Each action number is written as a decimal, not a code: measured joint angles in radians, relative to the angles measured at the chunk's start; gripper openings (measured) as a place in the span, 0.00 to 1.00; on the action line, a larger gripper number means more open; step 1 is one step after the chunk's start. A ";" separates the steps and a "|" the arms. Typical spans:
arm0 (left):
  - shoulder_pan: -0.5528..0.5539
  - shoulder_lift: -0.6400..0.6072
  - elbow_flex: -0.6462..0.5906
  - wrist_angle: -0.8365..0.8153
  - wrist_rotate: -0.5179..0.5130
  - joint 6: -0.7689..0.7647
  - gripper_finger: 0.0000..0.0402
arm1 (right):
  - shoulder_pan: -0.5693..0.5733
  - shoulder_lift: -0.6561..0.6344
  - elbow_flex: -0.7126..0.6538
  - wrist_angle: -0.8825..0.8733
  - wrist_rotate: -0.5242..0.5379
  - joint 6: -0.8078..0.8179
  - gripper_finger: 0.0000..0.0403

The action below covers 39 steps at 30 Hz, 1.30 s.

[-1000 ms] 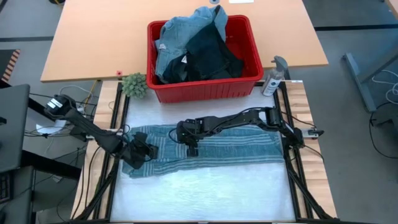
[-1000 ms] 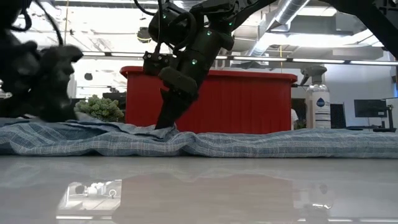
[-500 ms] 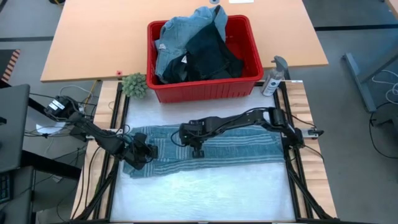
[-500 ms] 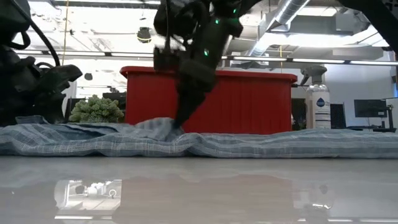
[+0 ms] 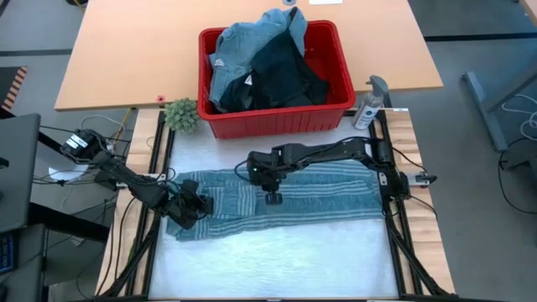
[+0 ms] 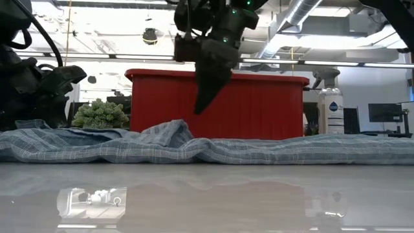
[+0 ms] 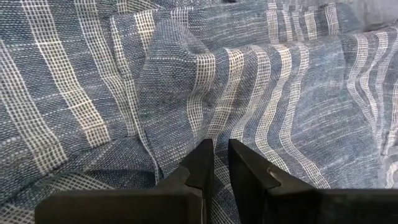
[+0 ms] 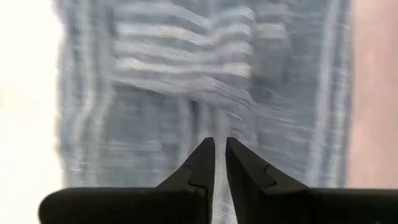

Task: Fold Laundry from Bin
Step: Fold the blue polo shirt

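High view: the shirt lay spread flat on the table, its long axis running left to right, in front of the bin full of laundry. The left gripper sat at the shirt's left end; the right gripper hung over its middle.

Low view: the right gripper pointed down, clear of the cloth. A spray bottle bore a label too small to read.

Left wrist view: its fingers stood slightly apart over the shirt.

Right wrist view: its fingers stood slightly apart, holding nothing.

Bright overhead light; glossy table glare; right wrist view blurred, perhaps motion.
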 joint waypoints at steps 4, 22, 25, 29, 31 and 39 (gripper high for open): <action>0.000 0.000 0.000 0.006 -0.003 -0.004 0.10 | 0.007 -0.020 0.022 0.124 -0.081 0.023 0.13; 0.000 -0.048 0.002 0.010 0.138 0.018 0.10 | -0.006 0.155 0.008 0.226 -0.072 0.038 0.04; 0.000 -0.121 0.001 -0.003 0.153 0.051 0.10 | -0.006 0.162 0.009 0.245 -0.072 0.037 0.06; 0.000 -0.246 0.001 -0.050 0.139 0.076 0.10 | -0.012 0.171 0.008 0.251 -0.071 0.045 0.11; 0.000 -0.320 0.001 -0.072 0.133 0.095 0.10 | -0.015 0.167 0.009 0.254 -0.071 0.045 0.11; 0.000 -0.511 0.000 -0.007 0.099 0.156 0.09 | -0.034 0.168 0.009 0.273 -0.069 0.049 0.07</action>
